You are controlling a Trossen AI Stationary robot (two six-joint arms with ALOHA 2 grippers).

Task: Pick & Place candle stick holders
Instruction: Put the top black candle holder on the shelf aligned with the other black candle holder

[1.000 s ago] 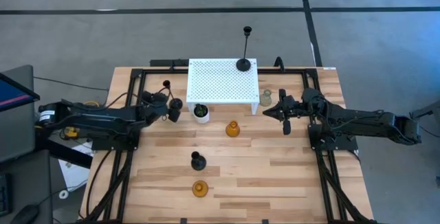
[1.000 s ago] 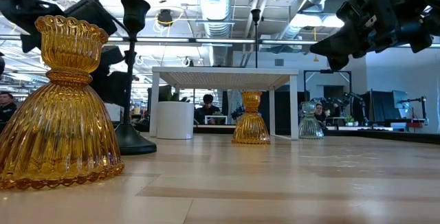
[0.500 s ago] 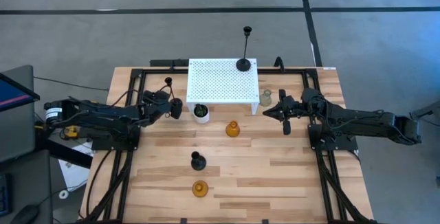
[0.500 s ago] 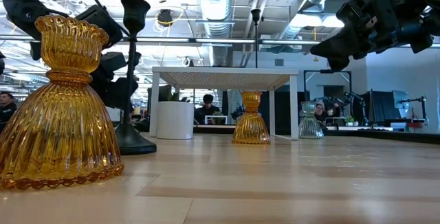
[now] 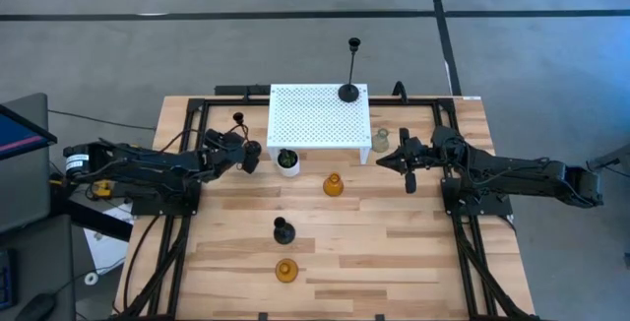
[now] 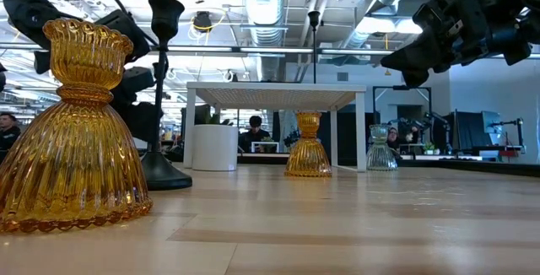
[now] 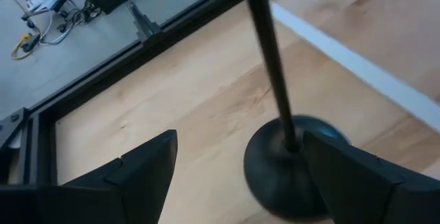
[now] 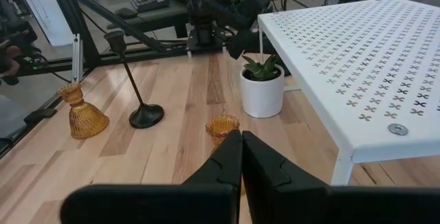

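Left hand (image 7: 237, 172) gapes around thin-stemmed, round-based black holder (image 7: 292, 165).

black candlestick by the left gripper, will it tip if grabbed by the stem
Probably tippy: the black candlestick has a tall thin stem over a small round base, so a sideways nudge could topple it. It looks rigid. With the left gripper open around the stem, a low, centred squeeze seems safest.

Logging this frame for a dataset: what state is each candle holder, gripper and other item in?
Tall black holder: upright on white shelf.
Black holder: upright between open left gripper fingers.
Short black holder: upright on table.
Amber holders: upright.
Clear holder: upright.
Plant pot: upright.
Right gripper: shut, empty.
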